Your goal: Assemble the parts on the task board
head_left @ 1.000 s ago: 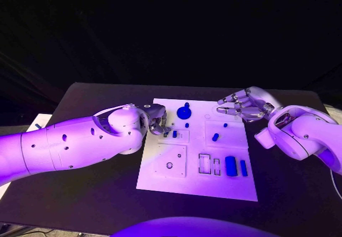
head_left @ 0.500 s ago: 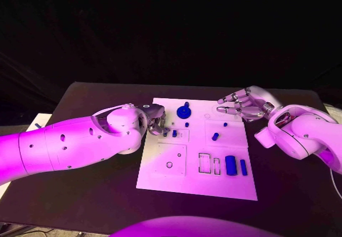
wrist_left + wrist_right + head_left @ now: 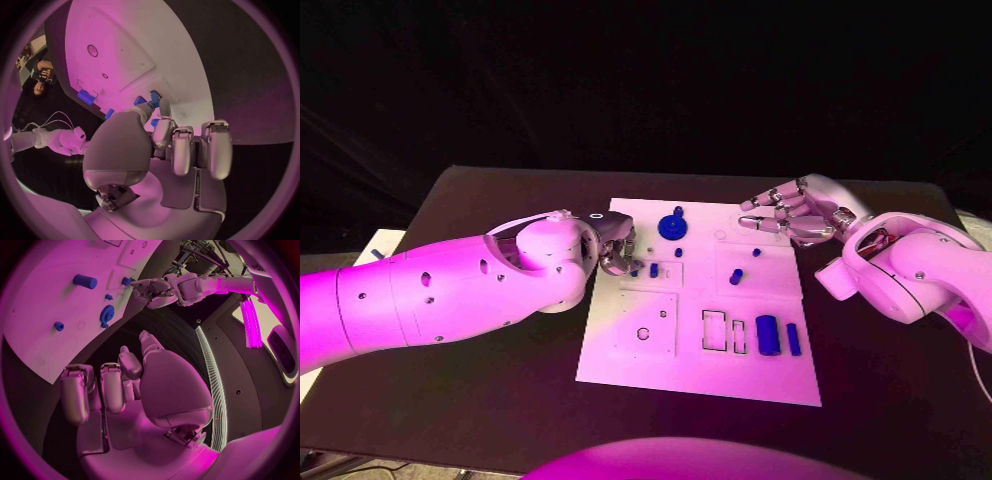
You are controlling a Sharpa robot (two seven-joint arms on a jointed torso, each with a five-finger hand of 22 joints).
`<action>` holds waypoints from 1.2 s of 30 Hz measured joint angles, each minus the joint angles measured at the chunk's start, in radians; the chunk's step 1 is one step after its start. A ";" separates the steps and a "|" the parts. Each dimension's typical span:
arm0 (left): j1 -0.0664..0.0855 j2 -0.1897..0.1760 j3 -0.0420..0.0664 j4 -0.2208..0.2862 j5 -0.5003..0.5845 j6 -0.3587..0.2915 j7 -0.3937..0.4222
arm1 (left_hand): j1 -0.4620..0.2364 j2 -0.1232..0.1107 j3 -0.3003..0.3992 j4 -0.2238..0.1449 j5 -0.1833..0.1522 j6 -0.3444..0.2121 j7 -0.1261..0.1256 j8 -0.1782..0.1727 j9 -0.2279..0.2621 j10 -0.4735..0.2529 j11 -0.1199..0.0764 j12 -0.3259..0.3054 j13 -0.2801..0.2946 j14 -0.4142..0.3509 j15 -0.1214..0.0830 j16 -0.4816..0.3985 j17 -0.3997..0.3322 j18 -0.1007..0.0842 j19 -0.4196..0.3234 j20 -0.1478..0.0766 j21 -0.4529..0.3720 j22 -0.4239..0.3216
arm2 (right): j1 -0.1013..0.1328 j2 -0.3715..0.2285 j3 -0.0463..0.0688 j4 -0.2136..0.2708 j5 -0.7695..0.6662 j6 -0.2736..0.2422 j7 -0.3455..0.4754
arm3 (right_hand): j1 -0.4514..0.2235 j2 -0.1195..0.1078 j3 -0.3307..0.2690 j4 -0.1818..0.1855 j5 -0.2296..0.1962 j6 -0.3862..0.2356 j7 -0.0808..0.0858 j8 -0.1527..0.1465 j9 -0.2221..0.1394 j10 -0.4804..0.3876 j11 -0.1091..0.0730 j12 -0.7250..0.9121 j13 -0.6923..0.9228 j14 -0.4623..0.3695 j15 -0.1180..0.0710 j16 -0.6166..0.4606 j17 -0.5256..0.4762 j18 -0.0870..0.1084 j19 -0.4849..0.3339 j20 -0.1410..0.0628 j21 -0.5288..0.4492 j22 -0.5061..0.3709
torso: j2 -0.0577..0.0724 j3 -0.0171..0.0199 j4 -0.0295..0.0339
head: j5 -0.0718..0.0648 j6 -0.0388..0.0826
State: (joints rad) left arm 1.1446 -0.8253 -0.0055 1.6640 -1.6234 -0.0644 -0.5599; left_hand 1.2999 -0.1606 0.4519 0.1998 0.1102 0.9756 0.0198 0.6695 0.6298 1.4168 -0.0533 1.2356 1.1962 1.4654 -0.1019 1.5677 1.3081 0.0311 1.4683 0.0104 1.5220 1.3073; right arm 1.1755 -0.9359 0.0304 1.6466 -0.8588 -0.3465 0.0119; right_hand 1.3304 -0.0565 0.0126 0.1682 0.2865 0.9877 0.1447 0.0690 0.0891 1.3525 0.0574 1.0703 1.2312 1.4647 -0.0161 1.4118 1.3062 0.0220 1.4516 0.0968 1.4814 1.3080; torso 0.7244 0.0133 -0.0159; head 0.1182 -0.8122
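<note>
Near the task board (image 3: 697, 375)'s front right corner, a blue cylinder (image 3: 766, 330) is lying flat. At its left edge, the left hand (image 3: 616, 250) is pinching a small blue part (image 3: 154, 98) above the board. At the far right corner, the right hand (image 3: 790, 213) is hovering, fingers curled and holding nothing.

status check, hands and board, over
Left hand at the board's left edge, fingers on a small blue part. Right hand hovering at the far right corner, holding nothing. Nothing in the way.
</note>
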 measured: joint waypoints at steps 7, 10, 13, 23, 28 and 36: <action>0.000 -0.002 0.000 0.003 0.000 0.007 -0.004 | 0.003 0.000 0.003 0.002 0.001 0.000 0.000 0.000 -0.001 0.000 0.000 0.000 0.001 0.000 0.000 0.000 0.000 0.000 0.000 0.000 0.000 0.000 | 0.000 0.000 0.000 0.000 0.000 0.000 0.000 | 0.000 0.000 0.000 0.000 0.000 0.000 0.000 0.000 0.000 0.000 0.000 0.000 0.000 0.000 0.000 0.000 0.000 0.000 0.000 0.000 0.000 0.000 | 0.000 0.0000 0.0000 | 0.001 -0.001; 0.001 -0.002 0.001 0.004 0.002 0.010 -0.007 | 0.003 0.000 0.004 0.002 0.001 0.000 0.000 0.000 -0.002 0.000 0.000 0.000 0.002 0.000 0.000 0.000 0.000 0.000 0.000 0.000 0.000 0.000 | 0.000 -0.001 0.000 0.001 0.000 0.000 0.000 | 0.000 0.000 0.000 0.000 0.000 0.000 0.000 0.000 0.000 0.000 0.000 0.000 0.000 0.000 0.000 0.000 0.000 0.000 0.000 0.000 0.000 0.000 | 0.001 0.0000 0.0000 | 0.001 -0.001; 0.001 -0.003 0.001 0.004 0.006 0.013 -0.012 | 0.005 0.000 0.004 0.002 0.001 0.000 0.002 -0.001 -0.003 0.000 0.000 0.000 0.002 0.000 0.000 0.000 0.000 0.000 0.000 0.000 0.000 0.000 | 0.000 -0.001 0.000 0.001 0.000 0.000 0.001 | 0.000 0.000 0.000 0.000 0.000 0.000 0.000 0.000 0.000 0.000 0.000 0.000 0.000 0.000 0.000 0.000 0.000 0.000 0.000 0.000 0.000 0.000 | 0.001 0.0001 0.0000 | 0.002 -0.001; 0.001 -0.001 0.001 0.001 0.034 0.015 -0.033 | -0.005 -0.008 0.022 0.017 0.001 0.003 0.001 0.000 -0.009 0.001 -0.001 -0.004 -0.011 0.000 0.000 0.000 0.000 0.000 0.000 0.000 0.000 0.000 | 0.000 -0.003 0.000 0.003 0.000 0.000 0.001 | 0.000 0.000 0.000 0.000 0.000 0.000 0.000 0.000 0.000 0.000 0.000 0.000 0.000 0.000 0.000 0.000 0.000 0.000 0.000 0.000 0.000 0.000 | 0.000 0.0007 -0.0005 | 0.002 -0.002; 0.001 0.000 0.001 -0.002 0.045 0.013 -0.041 | -0.058 -0.020 0.072 -0.014 0.001 0.009 -0.003 0.000 -0.013 0.004 -0.004 -0.008 -0.014 0.000 0.000 0.000 0.000 0.000 0.000 0.000 0.000 0.000 | 0.000 -0.005 0.000 0.004 0.000 0.000 0.001 | 0.000 0.000 0.000 0.000 0.000 0.000 0.000 0.000 0.000 0.000 0.000 0.000 0.000 0.000 0.000 0.000 0.000 0.000 0.000 0.000 0.000 0.000 | 0.000 0.0012 -0.0008 | 0.002 -0.002; 0.002 0.004 0.002 -0.006 0.053 0.008 -0.056 | -0.079 -0.037 0.054 0.012 0.002 0.029 -0.022 0.000 -0.015 0.009 -0.009 -0.008 -0.015 0.000 0.000 0.000 0.000 0.000 0.000 0.000 0.000 0.000 | 0.000 -0.007 0.000 0.006 0.000 0.000 0.001 | 0.000 0.000 0.000 0.000 0.000 0.000 0.000 0.000 0.000 0.000 0.000 0.000 0.000 0.000 0.000 0.000 0.000 0.000 0.000 0.000 0.000 0.000 | 0.000 0.0013 -0.0008 | 0.001 -0.001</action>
State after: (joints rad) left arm 1.1465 -0.8208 -0.0035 1.6579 -1.5701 -0.0566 -0.6163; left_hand 1.2207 -0.1974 0.5056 0.2121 0.1120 1.0045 -0.0017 0.6693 0.6145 1.4261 -0.0627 1.2278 1.1810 1.4654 -0.1019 1.5677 1.3077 0.0311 1.4683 0.0104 1.5220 1.3073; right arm 1.1751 -0.9428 0.0304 1.6522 -0.8585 -0.3464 0.0127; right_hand 1.3305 -0.0565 0.0126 0.1682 0.2865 0.9877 0.1447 0.0690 0.0888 1.3525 0.0574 1.0703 1.2312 1.4647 -0.0161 1.4118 1.3062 0.0220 1.4516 0.0968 1.4815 1.3076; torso 0.7247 0.0147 -0.0167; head 0.1190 -0.8132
